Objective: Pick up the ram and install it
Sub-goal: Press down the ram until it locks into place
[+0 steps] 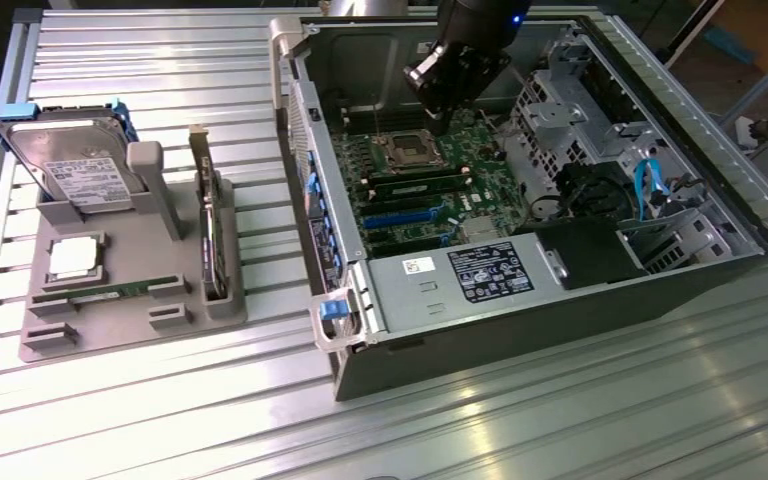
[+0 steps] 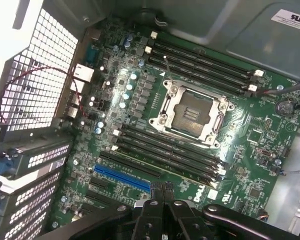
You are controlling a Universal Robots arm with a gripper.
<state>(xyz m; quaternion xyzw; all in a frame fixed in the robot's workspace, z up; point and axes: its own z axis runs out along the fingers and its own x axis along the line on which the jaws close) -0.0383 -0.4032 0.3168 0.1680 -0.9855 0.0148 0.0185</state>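
Ribbed aluminium table [image 1: 558, 420], lab clutter blurred behind. Open PC case [image 1: 704, 290] laid on its side so the motherboard [image 2: 255, 150] faces up for straight-down access.

Grey fixture tray [image 1: 117, 325] at the exterior view's left, each part in its own cradle for repeatable pickup:
- hard drive [image 1: 71, 165] propped upright in a blue carrier
- expansion card [image 1: 208, 230] standing on edge
- CPU chip [image 1: 75, 258] lying flat
- a green stick [image 1: 97, 293] lying low in the front slot, looks like a spare module

Ram [image 1: 418, 187] standing in a memory slot just beside the empty CPU socket [image 2: 190, 112], on the side towards the blue slot [image 2: 120, 177]. Looks seated rather than loose, latch state too small to tell.

Gripper [image 1: 435, 120] hanging inside the case over the socket area. In the wrist view, gripper [image 2: 162, 195] right above the end of that slot bank, jaws pressed together, nothing between them. Judgement: closed tips suit pushing down on the stick's top edge, not carrying.

Writing:
- white lettering on the board near the fingertips, probably "DELL"
- UL-type mark on a white sticker [image 2: 290, 17] on the case wall
- power supply label [image 1: 484, 272] and drive label present, text unreadable
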